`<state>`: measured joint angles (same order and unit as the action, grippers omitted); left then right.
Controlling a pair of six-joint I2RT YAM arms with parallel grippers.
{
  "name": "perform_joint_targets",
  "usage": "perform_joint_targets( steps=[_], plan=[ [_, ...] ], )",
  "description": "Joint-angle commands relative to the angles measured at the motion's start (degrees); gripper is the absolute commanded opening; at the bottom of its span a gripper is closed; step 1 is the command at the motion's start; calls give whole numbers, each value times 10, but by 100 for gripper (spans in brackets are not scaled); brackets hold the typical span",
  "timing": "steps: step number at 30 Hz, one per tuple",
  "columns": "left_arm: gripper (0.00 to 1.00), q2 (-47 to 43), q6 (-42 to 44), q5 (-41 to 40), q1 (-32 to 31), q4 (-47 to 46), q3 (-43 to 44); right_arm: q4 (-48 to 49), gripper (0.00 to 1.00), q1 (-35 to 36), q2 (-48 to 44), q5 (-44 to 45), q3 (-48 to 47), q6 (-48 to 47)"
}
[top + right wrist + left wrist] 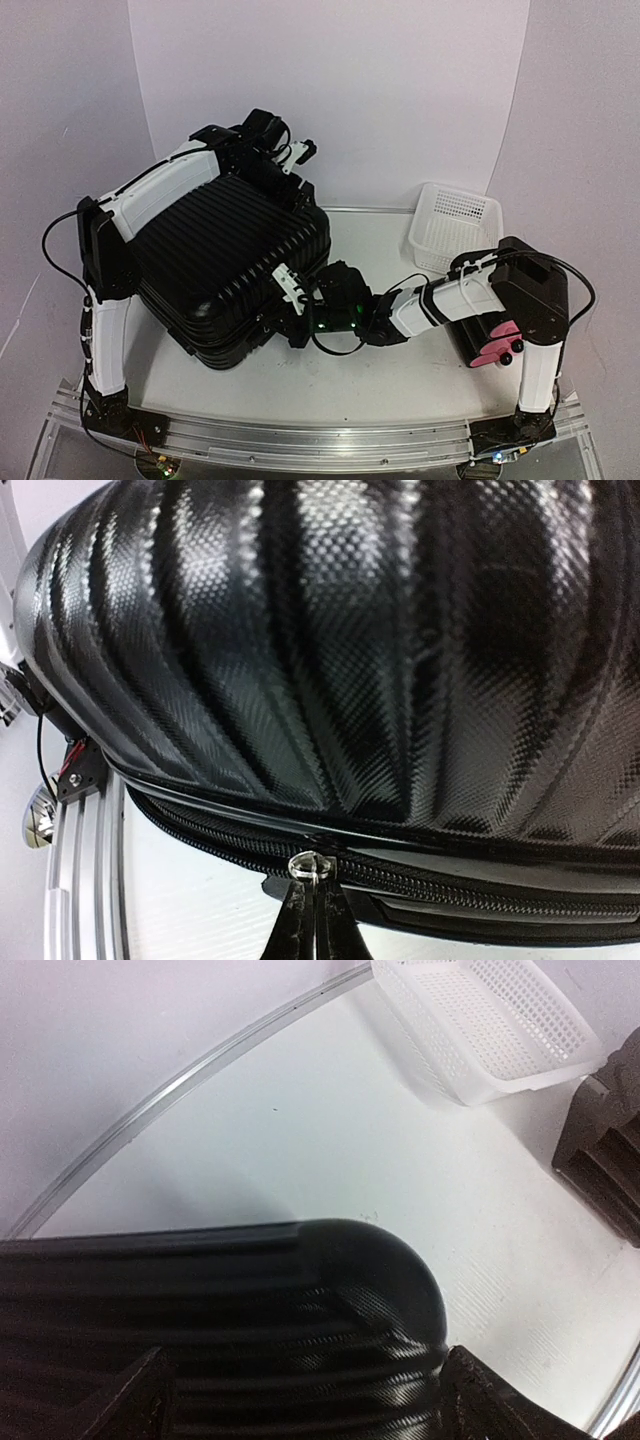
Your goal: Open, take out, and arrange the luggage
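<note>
The luggage (225, 260), a large black ribbed hard-shell suitcase, lies tilted on the left half of the table; it is closed. My right gripper (295, 300) is at its near right edge, shut on the clear zipper pull (312, 866) of the zip, as the right wrist view shows (314, 888). My left gripper (298, 165) reaches over the suitcase's far right corner. In the left wrist view (303, 1365) its fingers (480, 1400) are spread wide with the rounded shell corner (370, 1290) between them.
A white mesh basket (455, 225) stands at the back right, also in the left wrist view (500, 1020). A black box with pink drawer fronts (497, 348) sits behind my right arm. The table's metal rim (200, 1065) runs straight along the back.
</note>
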<state>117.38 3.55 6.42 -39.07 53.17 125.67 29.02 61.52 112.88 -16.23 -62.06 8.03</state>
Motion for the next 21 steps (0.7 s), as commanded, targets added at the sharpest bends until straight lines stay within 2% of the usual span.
perform_joint_targets(
  steps=[1,5,9,14,21],
  plan=[
    [92,46,74,-10,5,-6,111,101,0,-8,-14,8,-11,27],
    [92,115,76,63,2,-9,184,90,0,1,-15,27,-6,14],
    [95,153,69,89,2,-13,197,77,0,4,-21,56,7,11],
    [97,161,92,82,3,-15,162,62,0,4,-37,98,31,-11],
    [90,129,137,89,3,-8,62,43,0,-5,-65,184,52,-50]
  ],
)
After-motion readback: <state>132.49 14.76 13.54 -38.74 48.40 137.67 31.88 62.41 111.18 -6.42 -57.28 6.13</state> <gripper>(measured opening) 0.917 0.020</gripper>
